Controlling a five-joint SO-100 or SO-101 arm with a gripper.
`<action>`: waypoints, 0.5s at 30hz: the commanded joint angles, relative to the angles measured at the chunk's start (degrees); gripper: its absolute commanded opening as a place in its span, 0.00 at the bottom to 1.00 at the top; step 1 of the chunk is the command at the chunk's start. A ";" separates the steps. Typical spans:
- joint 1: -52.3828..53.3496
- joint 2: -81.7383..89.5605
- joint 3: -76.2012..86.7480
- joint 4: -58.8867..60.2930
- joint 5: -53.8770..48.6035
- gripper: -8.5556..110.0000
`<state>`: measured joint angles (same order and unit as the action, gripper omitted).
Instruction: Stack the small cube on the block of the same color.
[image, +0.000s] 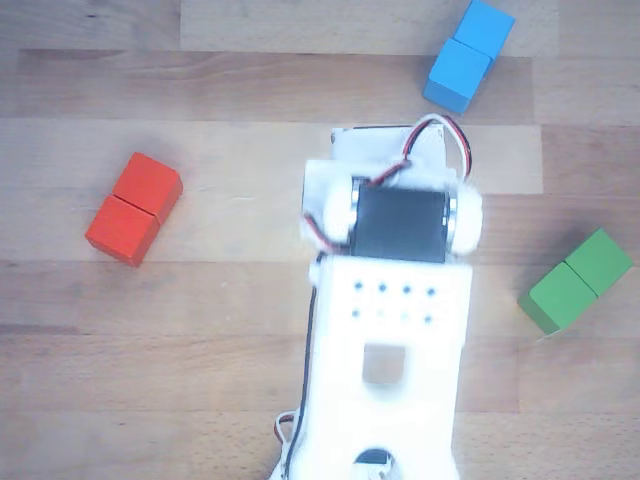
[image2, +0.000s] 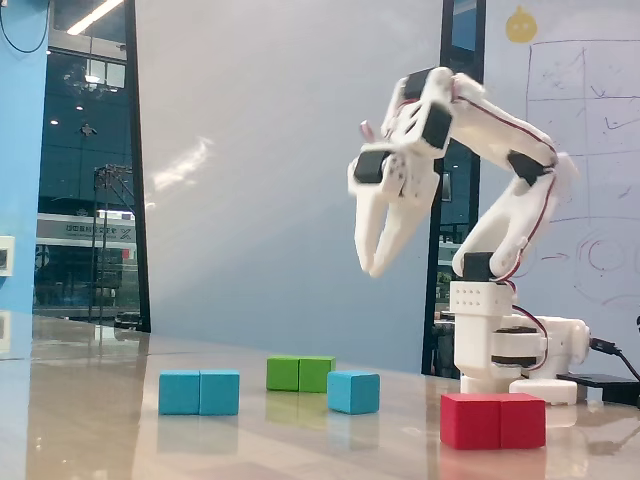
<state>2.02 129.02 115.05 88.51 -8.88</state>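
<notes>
In the fixed view the small light-blue cube sits on the table just right of the green block. The light-blue oblong block lies to the left of it, a gap away. My gripper hangs high above the cube, pointing down, fingers together and holding nothing. In the other view the blue oblong block lies at the top right. The white arm fills the middle there and hides the small cube and the fingertips.
A red oblong block lies at the left and a green oblong block at the right of the other view. In the fixed view the red block is in front of the arm's base.
</notes>
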 joint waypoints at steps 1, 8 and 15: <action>0.00 -5.19 -5.36 2.37 0.44 0.07; 0.09 -9.67 0.97 -2.02 0.44 0.07; 0.09 -10.90 8.44 -12.39 -0.18 0.07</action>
<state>2.02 117.86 122.17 80.16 -8.88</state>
